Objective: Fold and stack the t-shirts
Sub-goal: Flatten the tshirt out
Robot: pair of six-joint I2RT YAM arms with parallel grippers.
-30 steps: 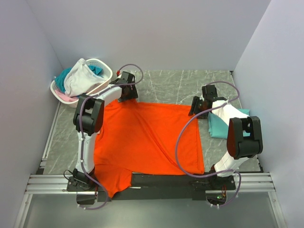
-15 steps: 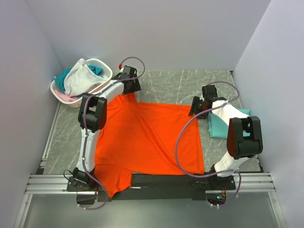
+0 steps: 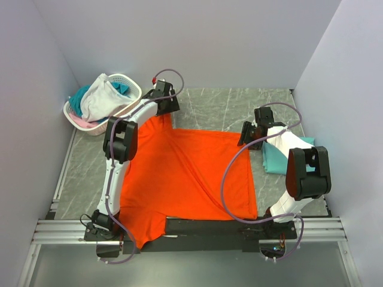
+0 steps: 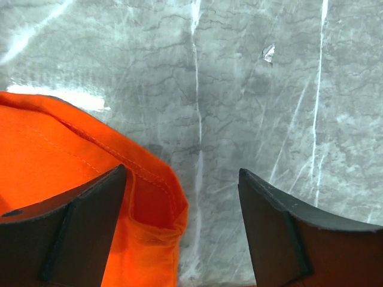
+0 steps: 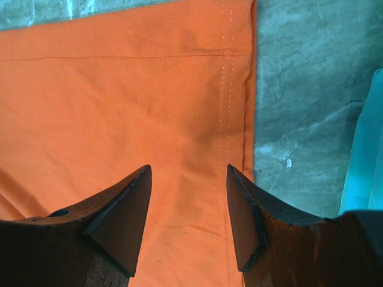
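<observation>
The orange t-shirt (image 3: 185, 173) lies spread flat on the table (image 3: 227, 107), each far corner beneath a gripper with jaws apart. The left gripper (image 4: 182, 173) sits off-centre: the folded corner lies toward its left finger, with bare table in the rest of the gap. The right gripper (image 5: 188, 170) has the stitched hem by its right finger and plain orange cloth in the rest of the gap, so it seems readier to pinch

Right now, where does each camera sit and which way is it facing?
Top external: above and behind the bases, looking down on the table, orange t-shirt, teal t-shirt and basket; both arms show.
Left wrist: on the left hand, looking down at a shirt corner; its open fingers show.
Right wrist: on the right hand, looking down at the shirt's stitched edge; its open fingers show.
Shared: all three see the orange shirt.
</observation>
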